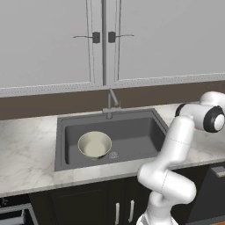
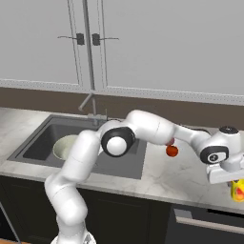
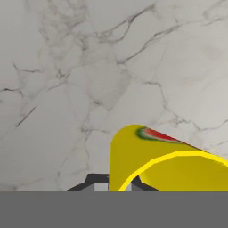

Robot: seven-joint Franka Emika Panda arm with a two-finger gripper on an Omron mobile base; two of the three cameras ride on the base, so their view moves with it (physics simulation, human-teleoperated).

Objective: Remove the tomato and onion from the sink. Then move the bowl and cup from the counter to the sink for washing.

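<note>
Now jaws (image 2: 236, 183) grip the cup (image 2: 237, 189) on the counter (image 2: 181, 178).

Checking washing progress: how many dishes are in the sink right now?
1: the bowl sits in the sink by the drain. The cup is over the counter, far right, at the gripper.

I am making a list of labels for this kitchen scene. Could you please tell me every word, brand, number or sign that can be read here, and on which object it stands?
No readable text: no words, brands or numbers in any view.
Cup: it carries a red-and-green mark near its rim, a coloured patch and not letters.
Cabinet doors, sink, bowl, counter: no writing on them.
</note>
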